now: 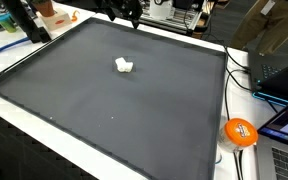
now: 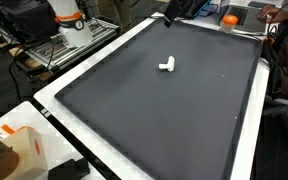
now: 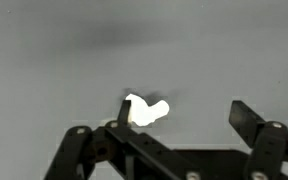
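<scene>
Claw hanging wide open over a small white piece on a dark mat.
The claw [image 3: 184,122] is holding nothing, jaws spread wide. The small white piece [image 3: 144,110] is lying on the dark mat [image 1: 174,110] toward its middle. In the wrist view it is sitting beside one finger, off-centre in the gap, long axis running roughly across from finger to finger. In both exterior views the arm is hanging high over the mat's far edge.

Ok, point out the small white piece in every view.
Exterior view: white piece just above the centre of the dark mat.
Exterior view: white piece in the far half of the dark mat.
Wrist view: white piece low centre, on the dark mat.
Shared landmark: the dark mat.
</scene>
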`<state>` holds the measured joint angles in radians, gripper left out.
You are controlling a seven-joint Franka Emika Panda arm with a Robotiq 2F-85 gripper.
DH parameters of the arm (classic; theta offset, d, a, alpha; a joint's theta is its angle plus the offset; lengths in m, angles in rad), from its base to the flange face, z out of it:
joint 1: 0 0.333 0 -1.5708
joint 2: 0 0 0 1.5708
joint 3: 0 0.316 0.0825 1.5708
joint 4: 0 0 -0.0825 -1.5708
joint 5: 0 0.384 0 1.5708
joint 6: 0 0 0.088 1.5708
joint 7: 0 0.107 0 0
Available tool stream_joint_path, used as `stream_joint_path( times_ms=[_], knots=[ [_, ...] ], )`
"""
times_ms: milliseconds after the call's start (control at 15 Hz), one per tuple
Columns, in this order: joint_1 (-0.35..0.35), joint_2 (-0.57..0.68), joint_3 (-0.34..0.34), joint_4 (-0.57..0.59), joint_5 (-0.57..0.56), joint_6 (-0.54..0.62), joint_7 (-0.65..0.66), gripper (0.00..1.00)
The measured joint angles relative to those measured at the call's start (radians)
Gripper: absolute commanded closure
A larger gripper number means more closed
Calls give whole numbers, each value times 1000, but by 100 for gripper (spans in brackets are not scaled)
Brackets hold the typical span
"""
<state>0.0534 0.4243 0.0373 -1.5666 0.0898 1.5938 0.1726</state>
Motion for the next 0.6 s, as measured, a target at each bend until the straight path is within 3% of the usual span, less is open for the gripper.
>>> stream_joint_path(
  times_ms=[333,600],
  knots=[
    [1,-17,-4,-35,-8,41,4,0],
    [-5,-138,-27,-215,-28,171,-19,0]
  ],
)
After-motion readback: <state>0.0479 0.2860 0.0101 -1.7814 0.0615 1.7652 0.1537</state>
